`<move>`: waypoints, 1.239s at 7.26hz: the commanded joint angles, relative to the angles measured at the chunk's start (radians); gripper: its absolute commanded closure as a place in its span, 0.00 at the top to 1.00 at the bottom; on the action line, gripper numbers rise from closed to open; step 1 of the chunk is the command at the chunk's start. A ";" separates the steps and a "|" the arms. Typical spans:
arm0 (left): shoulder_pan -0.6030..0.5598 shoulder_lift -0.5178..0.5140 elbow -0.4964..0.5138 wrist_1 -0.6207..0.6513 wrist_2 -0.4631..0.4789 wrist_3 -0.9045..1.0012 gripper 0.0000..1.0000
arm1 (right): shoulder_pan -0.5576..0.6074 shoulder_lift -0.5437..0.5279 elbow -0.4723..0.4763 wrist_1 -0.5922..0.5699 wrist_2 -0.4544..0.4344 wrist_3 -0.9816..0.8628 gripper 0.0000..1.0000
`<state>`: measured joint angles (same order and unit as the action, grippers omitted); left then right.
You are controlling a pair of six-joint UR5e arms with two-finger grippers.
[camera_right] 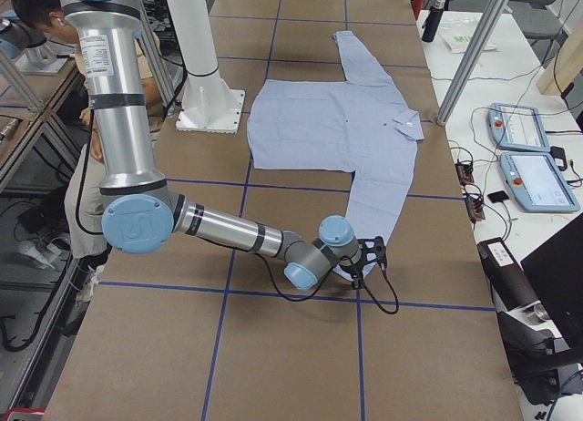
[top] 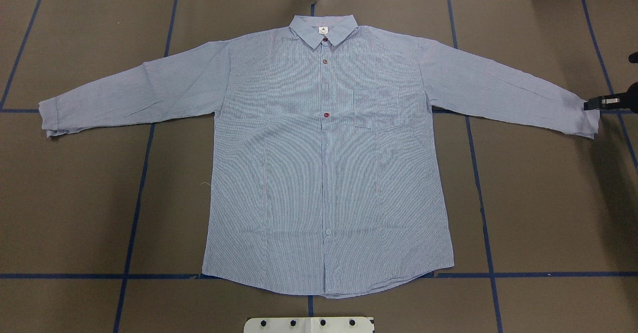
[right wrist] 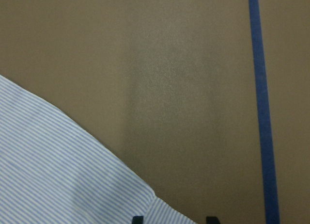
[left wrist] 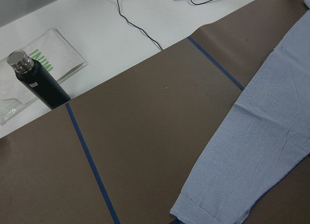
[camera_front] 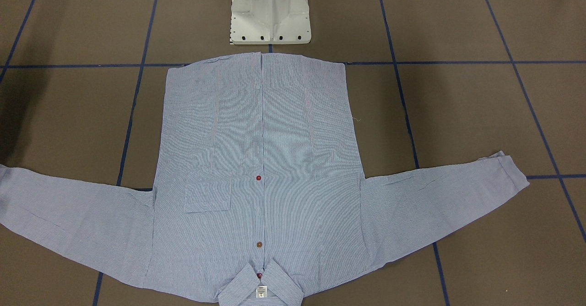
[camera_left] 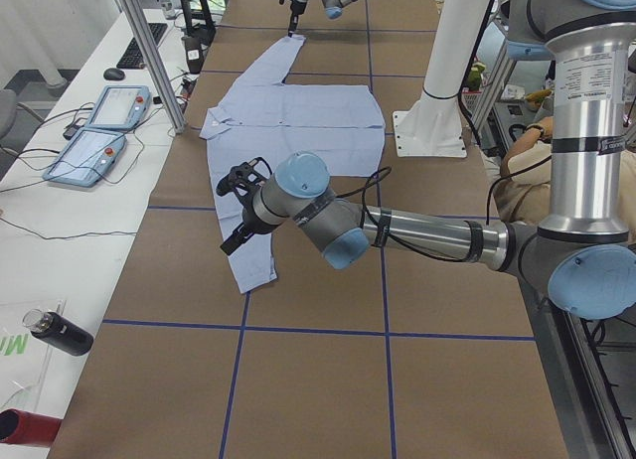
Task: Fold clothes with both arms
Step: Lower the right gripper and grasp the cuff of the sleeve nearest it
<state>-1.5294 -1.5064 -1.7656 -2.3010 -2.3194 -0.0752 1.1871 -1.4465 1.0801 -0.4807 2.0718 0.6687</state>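
Item: shirt lay flat in the middle of the counter, sleeves toward both ends; my right hand stood spread at one cuff, my left hand above the counter in a state I could not tell; I judged deep, matched cuff pinches best.

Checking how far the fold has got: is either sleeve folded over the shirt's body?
No, in the overhead view the shirt lies with both sleeves stretched out sideways on the table.
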 commanded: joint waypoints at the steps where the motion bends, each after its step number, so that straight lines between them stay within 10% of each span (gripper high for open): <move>1: 0.000 0.000 0.000 0.000 0.000 0.000 1.00 | -0.006 0.000 -0.003 0.001 -0.004 0.000 0.53; 4: 0.000 0.000 0.002 0.000 0.000 0.000 1.00 | -0.015 0.001 -0.003 0.001 -0.009 0.000 0.43; 5: 0.000 0.000 0.002 0.000 0.000 0.000 1.00 | -0.015 0.001 -0.003 0.001 -0.007 0.000 0.00; 9: -0.002 0.002 0.002 0.000 0.000 0.000 1.00 | -0.012 0.003 0.148 -0.036 0.039 0.088 0.00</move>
<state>-1.5297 -1.5060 -1.7641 -2.3010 -2.3182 -0.0752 1.1738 -1.4475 1.1576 -0.4925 2.0829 0.7005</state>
